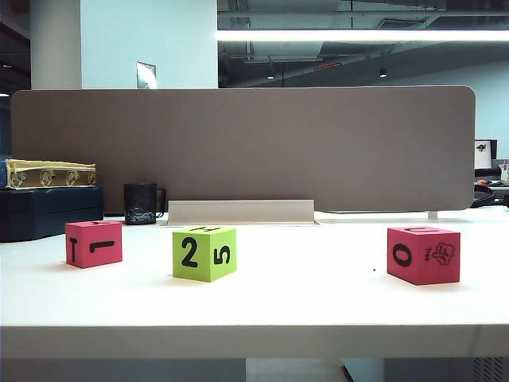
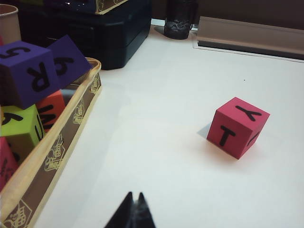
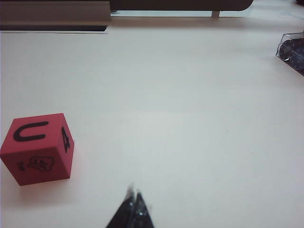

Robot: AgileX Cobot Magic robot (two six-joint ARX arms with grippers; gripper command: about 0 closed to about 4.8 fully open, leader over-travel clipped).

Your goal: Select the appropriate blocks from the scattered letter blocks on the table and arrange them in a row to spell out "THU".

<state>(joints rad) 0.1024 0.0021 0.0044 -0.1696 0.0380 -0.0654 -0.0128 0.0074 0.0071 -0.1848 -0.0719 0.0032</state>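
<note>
Pink foam is the nearest worry — both grippers, left and right, sit pinched shut and empty, low over the table, short of the letter blocks: T, green, U. Farther off, a box of spares could tempt a wrong pick — and cubes may land wrong-face-up.

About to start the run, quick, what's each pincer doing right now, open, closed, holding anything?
Left pincer: closed, holding nothing, above the table short of the T block.
Right pincer: closed, holding nothing, short of the U block.
</note>
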